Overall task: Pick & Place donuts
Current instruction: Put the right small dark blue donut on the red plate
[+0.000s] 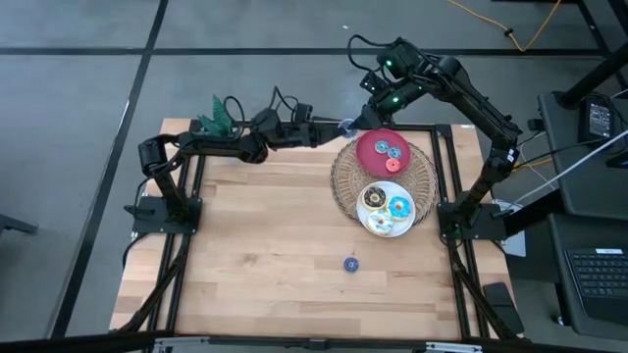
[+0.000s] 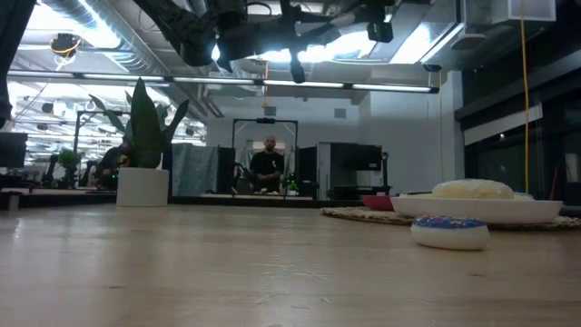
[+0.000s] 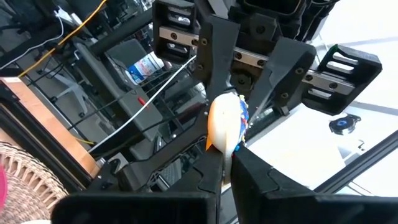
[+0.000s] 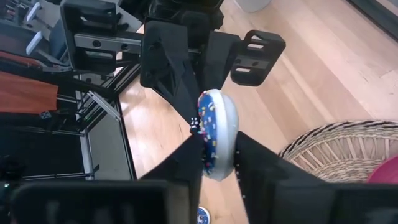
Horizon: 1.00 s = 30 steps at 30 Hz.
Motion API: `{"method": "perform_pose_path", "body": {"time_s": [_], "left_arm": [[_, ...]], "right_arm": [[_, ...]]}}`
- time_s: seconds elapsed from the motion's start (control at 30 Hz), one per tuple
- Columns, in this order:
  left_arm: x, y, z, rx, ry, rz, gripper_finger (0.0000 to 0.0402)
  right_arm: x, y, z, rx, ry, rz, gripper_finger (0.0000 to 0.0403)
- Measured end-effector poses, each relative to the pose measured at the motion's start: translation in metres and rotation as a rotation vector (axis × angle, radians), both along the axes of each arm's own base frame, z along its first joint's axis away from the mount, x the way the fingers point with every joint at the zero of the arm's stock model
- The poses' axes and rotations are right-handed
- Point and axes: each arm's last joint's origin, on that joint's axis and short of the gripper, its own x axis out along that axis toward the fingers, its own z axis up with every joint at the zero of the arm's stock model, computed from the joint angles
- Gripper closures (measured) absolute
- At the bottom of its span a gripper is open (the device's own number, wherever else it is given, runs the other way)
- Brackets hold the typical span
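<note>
A small blue-iced donut [image 1: 347,126] hangs in the air over the table's far edge, beside the wicker mat [image 1: 343,181]. My left gripper [image 1: 340,127] reaches it from the left and is shut on it. My right gripper [image 1: 356,123] comes from the far right, and its fingers are closed on the same donut [image 4: 217,130]. Another small blue donut [image 1: 351,264] lies flat on the bare wood near the front. The red plate [image 1: 368,157] holds small blue donuts and a red-pink one. The white plate [image 1: 371,224] holds three larger donuts. My left gripper pinches the donut's near end [image 3: 225,146] between its two fingers, one on the iced face and one on the pale underside. It comes roughly level from the table's left. The donut stands on edge, clear of the table. My right gripper pinches the opposite end [image 4: 216,163] between its two fingers, again one on each flat face. It slants down from the far right.
Both plates sit on the wicker mat at the right. A potted plant [image 1: 216,120] stands at the far left corner. Black frame rails [image 1: 186,245] run along the table's sides. Bare wood [image 1: 255,245] fills the left and front.
</note>
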Motion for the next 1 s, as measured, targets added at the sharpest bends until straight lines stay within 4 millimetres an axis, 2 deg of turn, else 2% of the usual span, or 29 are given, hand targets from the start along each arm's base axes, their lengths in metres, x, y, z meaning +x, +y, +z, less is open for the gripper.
{"method": "perform_pose_path", "body": {"time_s": [0.13, 0.27, 0.43, 0.6, 0.8, 1.0], "left_arm": [[-0.003, 0.002, 0.003, 0.036, -0.004, -0.003, 0.0366], [-0.010, -0.001, 0.017, 0.088, -0.030, -0.004, 0.0327], [-0.021, -0.008, 0.031, 0.146, 0.009, -0.068, 0.0264], [-0.033, -0.013, 0.031, 0.151, 0.207, -0.118, 0.0220], [-0.058, -0.019, 0.031, 0.170, 0.477, 0.076, 0.0212], [-0.083, -0.035, 0.056, 0.280, 0.495, 0.228, 0.0222]], "right_arm": [[0.000, 0.000, 0.000, -0.002, -0.001, 0.001, 0.0363], [0.000, 0.000, 0.001, -0.008, -0.006, 0.003, 0.0391], [-0.001, 0.000, 0.000, -0.005, 0.001, 0.002, 0.0379], [-0.002, -0.001, -0.001, -0.009, 0.017, -0.009, 0.0365], [-0.007, 0.002, -0.001, 0.000, 0.056, -0.022, 0.0388], [-0.026, -0.011, -0.003, 0.023, 0.126, -0.106, 0.0379]]}}
